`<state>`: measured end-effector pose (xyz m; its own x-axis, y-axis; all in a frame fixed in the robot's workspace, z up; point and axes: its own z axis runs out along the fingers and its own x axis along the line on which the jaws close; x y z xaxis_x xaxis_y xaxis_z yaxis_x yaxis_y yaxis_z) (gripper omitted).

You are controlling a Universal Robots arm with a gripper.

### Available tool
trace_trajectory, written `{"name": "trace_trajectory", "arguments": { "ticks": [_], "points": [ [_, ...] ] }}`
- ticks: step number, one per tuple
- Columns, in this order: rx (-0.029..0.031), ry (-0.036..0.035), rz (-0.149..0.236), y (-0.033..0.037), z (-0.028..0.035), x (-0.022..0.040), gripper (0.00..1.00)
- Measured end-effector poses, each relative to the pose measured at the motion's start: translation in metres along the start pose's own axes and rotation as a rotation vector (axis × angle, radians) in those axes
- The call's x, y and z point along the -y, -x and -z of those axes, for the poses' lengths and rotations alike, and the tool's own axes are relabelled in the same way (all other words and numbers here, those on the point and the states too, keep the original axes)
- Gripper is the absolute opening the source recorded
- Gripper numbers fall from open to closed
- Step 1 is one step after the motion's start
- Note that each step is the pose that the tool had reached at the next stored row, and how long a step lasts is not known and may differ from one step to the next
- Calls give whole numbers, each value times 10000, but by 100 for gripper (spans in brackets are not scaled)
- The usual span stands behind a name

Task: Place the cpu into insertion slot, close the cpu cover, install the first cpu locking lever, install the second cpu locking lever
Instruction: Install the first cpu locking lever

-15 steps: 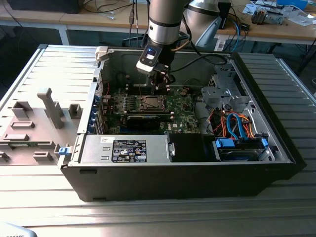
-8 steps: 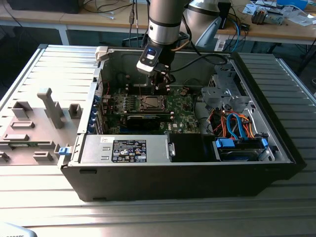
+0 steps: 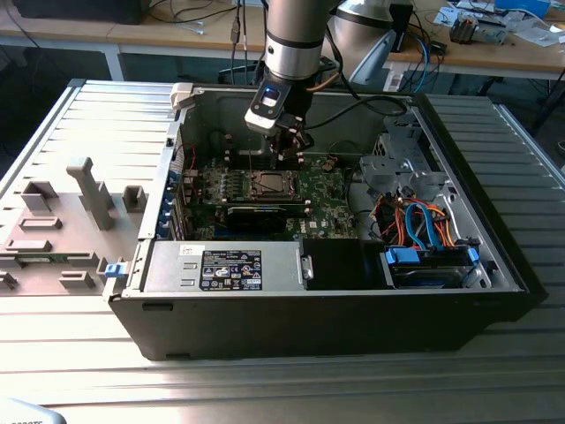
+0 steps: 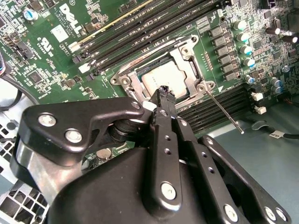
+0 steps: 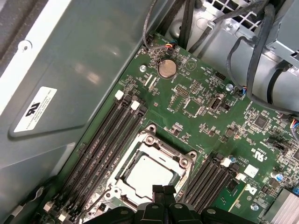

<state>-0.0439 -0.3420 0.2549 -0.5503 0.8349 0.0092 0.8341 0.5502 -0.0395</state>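
- The cpu (image 4: 159, 77) already sits in the insertion slot (image 4: 122, 80). The cpu cover (image 4: 184, 60) looks to be lying flat around it, with the chip's silvery top showing through the window.
- The gripper (image 4: 163, 93) hangs right over the slot's edge, just above the cpu. Its fingers are pinched together with nothing between them.
- The relation that matters, I reckon, is a thin locking lever (image 4: 224, 112). It sticks out from the slot's corner, just beside the fingertips, with its long axis slanting away across the memory slots (image 4: 140, 28). It looks unlatched, so I'd say the job is at the lever stage.
- The first wrist view shows the gripper (image 5: 163, 190) tips at the slot's rim, the cover (image 5: 170, 149) on the chip, and a coin battery (image 5: 167, 68) well beyond the slot.
- The exterior view shows the gripper (image 3: 291, 150) coming straight down into the open computer case (image 3: 353, 327).
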Motion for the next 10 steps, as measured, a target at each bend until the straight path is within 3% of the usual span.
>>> {"name": "trace_trajectory", "arguments": {
  "ticks": [10],
  "points": [
    [5,-1,119,0,0,0,11]
  ]
}}
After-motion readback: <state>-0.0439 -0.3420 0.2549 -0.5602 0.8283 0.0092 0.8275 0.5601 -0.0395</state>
